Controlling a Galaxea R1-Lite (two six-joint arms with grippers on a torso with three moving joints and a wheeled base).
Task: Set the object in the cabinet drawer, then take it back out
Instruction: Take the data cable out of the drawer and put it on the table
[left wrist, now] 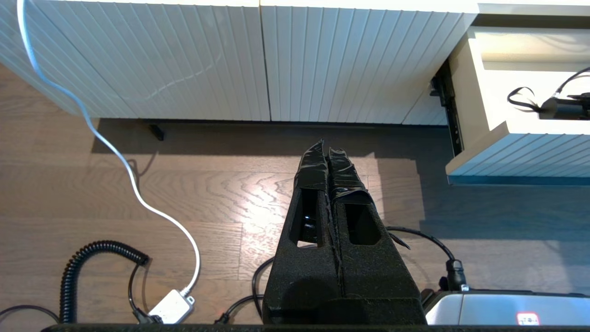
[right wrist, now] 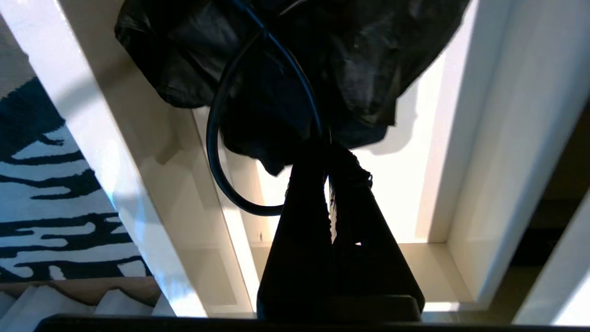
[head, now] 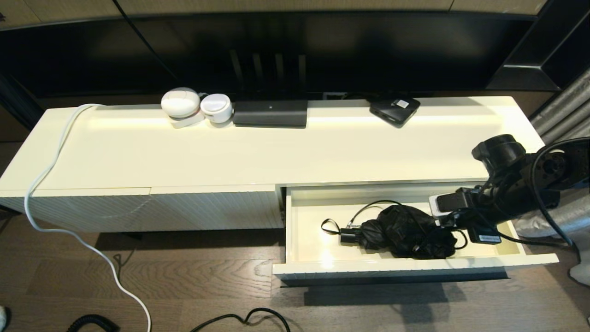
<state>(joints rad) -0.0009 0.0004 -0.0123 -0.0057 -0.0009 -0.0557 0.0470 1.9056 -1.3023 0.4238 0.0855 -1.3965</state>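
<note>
The cabinet drawer (head: 392, 266) stands pulled out at the right end of the cream cabinet, its smooth interior lit. Inside lies the object (head: 405, 230), a black crumpled fabric bundle like a folded umbrella, with a short handle and thin cord loops toward the left. My right gripper (right wrist: 329, 154) reaches into the drawer (right wrist: 461, 138) from the right and is shut on a black cord by the fabric (right wrist: 286, 69); a cord loop hangs beside the fingers. In the head view its fingertips are hidden in the fabric. My left gripper (left wrist: 326, 148) hangs shut and empty over the floor, left of the drawer (left wrist: 507, 143).
Two white round devices (head: 193, 106), a black box (head: 270, 113) and a small black unit (head: 394, 109) sit at the back of the cabinet top. A white cable (head: 50, 175) trails over the left end to the floor. Ribbed closed fronts (left wrist: 230, 60) lie left of the drawer. Dark cables lie on the floor.
</note>
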